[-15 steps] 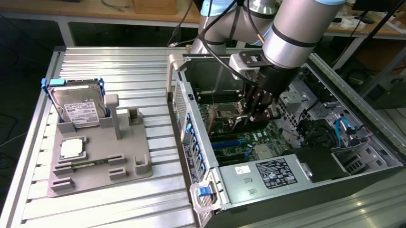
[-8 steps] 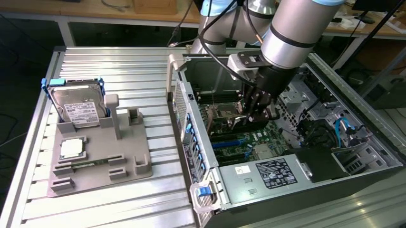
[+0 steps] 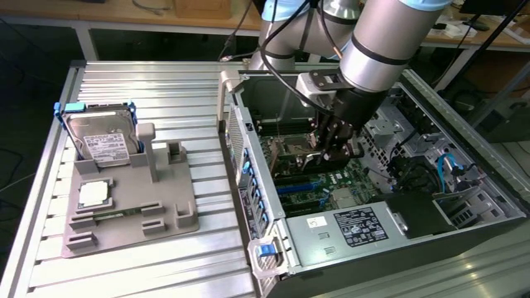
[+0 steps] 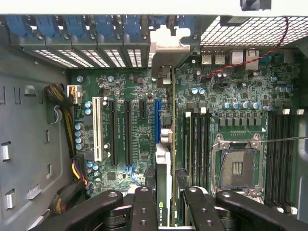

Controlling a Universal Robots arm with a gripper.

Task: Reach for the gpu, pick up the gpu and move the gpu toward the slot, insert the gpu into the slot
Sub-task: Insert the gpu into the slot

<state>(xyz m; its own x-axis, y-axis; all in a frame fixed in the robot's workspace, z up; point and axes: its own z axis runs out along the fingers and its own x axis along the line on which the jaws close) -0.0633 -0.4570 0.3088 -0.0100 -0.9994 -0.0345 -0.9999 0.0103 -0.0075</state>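
My gripper (image 3: 331, 152) is down inside the open computer case, over the green motherboard (image 4: 139, 132). Its black fingers (image 4: 144, 207) are shut on the gpu (image 4: 163, 207), which I see edge-on as a thin dark card with a green logo. The card's silver end bracket (image 4: 166, 45) reaches the case's rear wall. The slot (image 4: 157, 120), a long narrow blue connector, lies right alongside the card's lower edge, and part of its length is still showing. Whether the card touches the slot I cannot tell. In the exterior view blue connectors (image 3: 300, 184) lie just below the gripper.
A square metal CPU socket (image 4: 237, 166) and black memory slots (image 4: 197, 144) flank the card. A white connector (image 4: 98, 127) and cables (image 4: 62, 96) lie on the other side. Outside the case, a grey fixture (image 3: 133, 211) holds a hard drive (image 3: 99, 139) and a CPU chip (image 3: 95, 194).
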